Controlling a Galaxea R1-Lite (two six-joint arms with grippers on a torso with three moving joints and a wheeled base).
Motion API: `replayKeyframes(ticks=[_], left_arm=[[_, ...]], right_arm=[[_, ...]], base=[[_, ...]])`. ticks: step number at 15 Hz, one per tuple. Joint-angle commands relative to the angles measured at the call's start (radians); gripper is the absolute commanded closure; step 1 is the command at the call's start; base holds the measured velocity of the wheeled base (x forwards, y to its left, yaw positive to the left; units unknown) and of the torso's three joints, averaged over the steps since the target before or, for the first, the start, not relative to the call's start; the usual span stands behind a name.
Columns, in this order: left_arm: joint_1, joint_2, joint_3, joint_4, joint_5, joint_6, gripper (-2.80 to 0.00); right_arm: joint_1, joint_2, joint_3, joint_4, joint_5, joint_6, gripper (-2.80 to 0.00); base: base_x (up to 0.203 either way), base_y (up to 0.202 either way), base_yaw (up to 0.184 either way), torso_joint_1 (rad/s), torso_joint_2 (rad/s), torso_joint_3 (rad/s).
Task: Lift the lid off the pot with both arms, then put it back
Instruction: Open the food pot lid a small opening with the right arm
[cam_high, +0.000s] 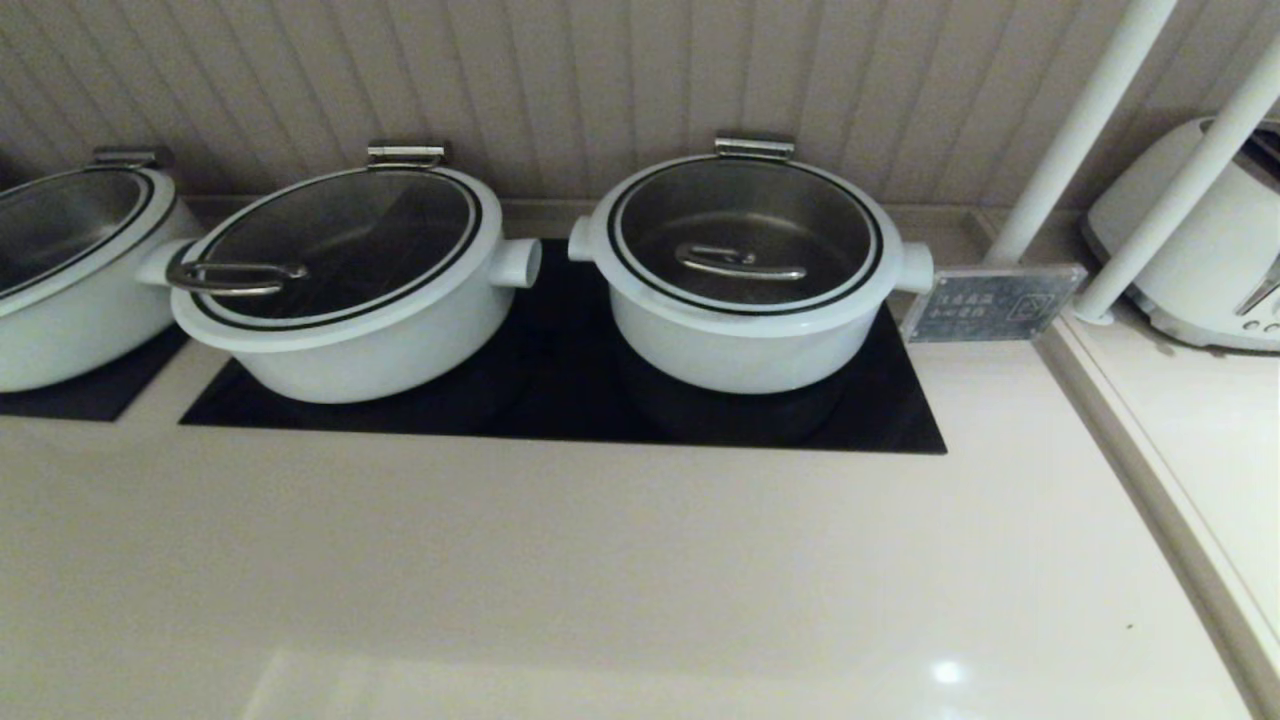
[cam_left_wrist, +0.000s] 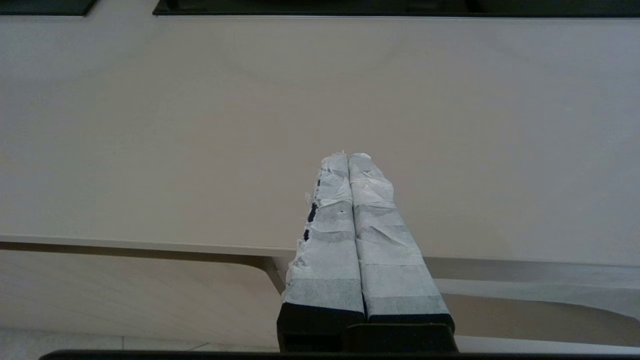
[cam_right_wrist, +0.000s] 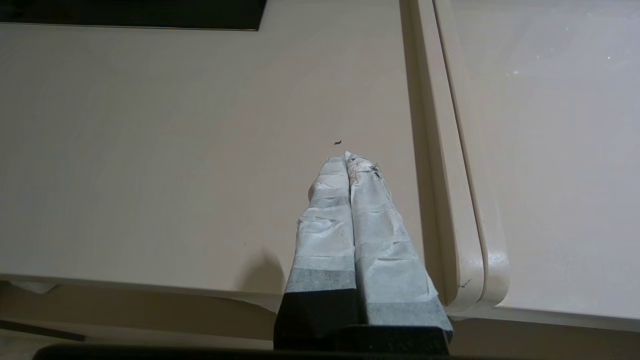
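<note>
The left pincer (cam_left_wrist: 348, 156) has its taped fingers pressed together, clamped on nothing, above the near edge of the beige desk (cam_left_wrist: 200, 125). The right pincer (cam_right_wrist: 346, 157) is likewise closed and empty, over the desk beside a raised seam. Neither shows in the head view. Farther back, the lid (cam_high: 745, 232) sits on the pot (cam_high: 745, 345), on a black hob panel (cam_high: 560, 400) right of a similar pot (cam_high: 350, 340).

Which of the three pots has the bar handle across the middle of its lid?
The pot farthest right, beside the small sign. Its lid carries a central steel bar; the middle pot's lid has a loop handle at its edge.
</note>
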Motion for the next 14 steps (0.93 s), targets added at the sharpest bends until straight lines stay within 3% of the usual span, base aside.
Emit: replayKeyframes(ticks=[1, 11, 14], left_arm=[[0.000, 0.001, 0.000, 0.000, 0.000, 0.000, 0.00], [-0.006, 0.001, 0.000, 0.000, 0.000, 0.000, 0.00], [-0.006, 0.001, 0.000, 0.000, 0.000, 0.000, 0.00]], right_arm=[[0.000, 0.001, 0.001, 0.000, 0.001, -0.004, 0.00], [0.000, 0.001, 0.001, -0.002, 0.008, -0.036, 0.00], [0.000, 0.001, -0.050, 0.004, 0.058, -0.049, 0.00]], base=[[0.000, 0.000, 0.000, 0.000, 0.00, 0.000], [0.000, 0.000, 0.000, 0.000, 0.00, 0.000], [0.000, 0.000, 0.000, 0.000, 0.00, 0.000]])
